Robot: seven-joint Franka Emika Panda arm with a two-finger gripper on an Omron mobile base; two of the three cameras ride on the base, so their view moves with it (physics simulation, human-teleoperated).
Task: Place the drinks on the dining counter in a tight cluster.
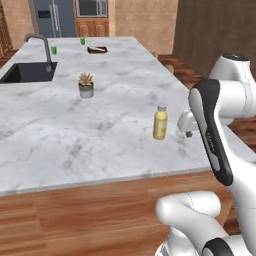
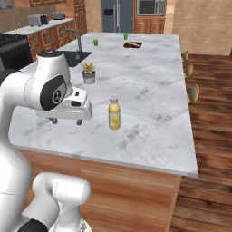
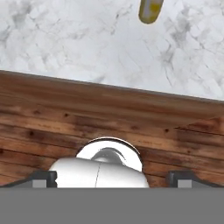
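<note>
Tool (image 2: 66, 121) spread, empty; yellow bottle (image 2: 114, 113) upright on dining counter (image 2: 154, 113), label unreadable.

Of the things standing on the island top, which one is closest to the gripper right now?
The yellow bottle with the pale cap, upright near the counter's front edge beside the open gripper. The potted plant and the green cups stand farther back.

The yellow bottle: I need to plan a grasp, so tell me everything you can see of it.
The yellow bottle is stout, with a pale cap and a paler band on its body, looking like plastic. It stands upright and closed on the marble dining counter, near the front edge, alone. Nothing touches it but the counter; the open gripper is apart from it.
</note>
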